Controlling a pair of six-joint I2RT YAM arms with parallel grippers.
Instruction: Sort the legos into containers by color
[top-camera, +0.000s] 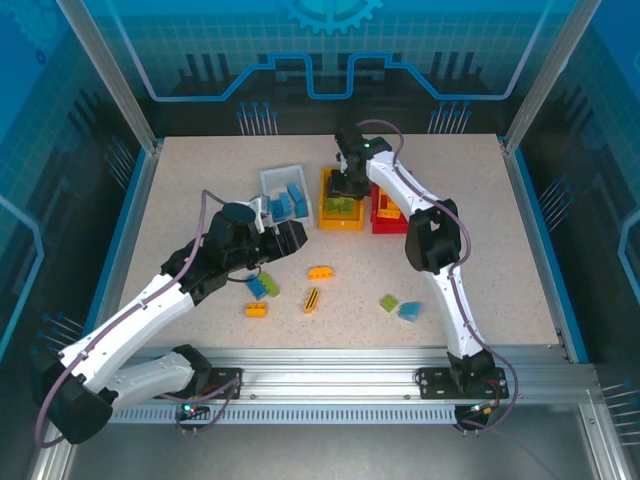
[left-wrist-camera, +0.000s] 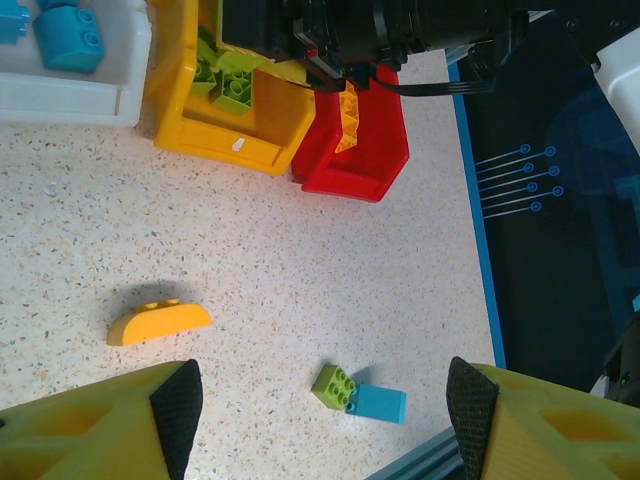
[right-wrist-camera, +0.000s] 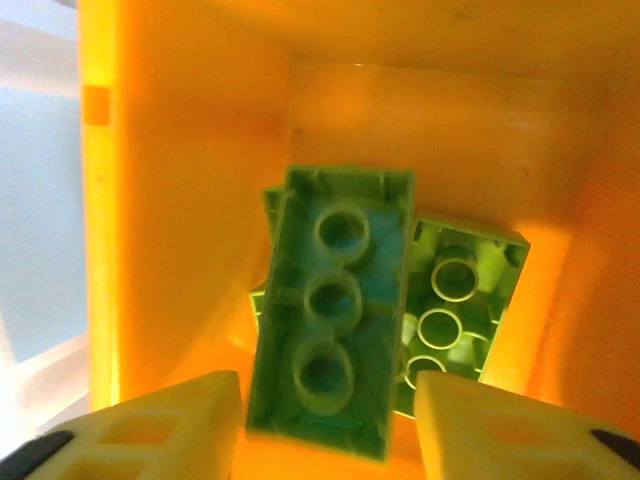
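Blue legos (top-camera: 288, 203) lie in the white bin (top-camera: 270, 180), green ones in the yellow bin (top-camera: 325, 215). The right gripper (right-wrist-camera: 328, 400), over the yellow bin, straddles a green lego (right-wrist-camera: 330, 320); whether it grips cannot be told. The left gripper (left-wrist-camera: 322, 400) is spread and empty. Loose legos (top-camera: 320, 272) lie before the yellow bin, unsorted.

Speckled table (top-camera: 200, 180), three containers (top-camera: 340, 226), scattered legos (top-camera: 320, 272)

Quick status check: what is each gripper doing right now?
Left gripper: open, empty.
Right gripper: straddling an upside-down green plastic brick over the yellow-orange plastic bin; grip cannot be told.
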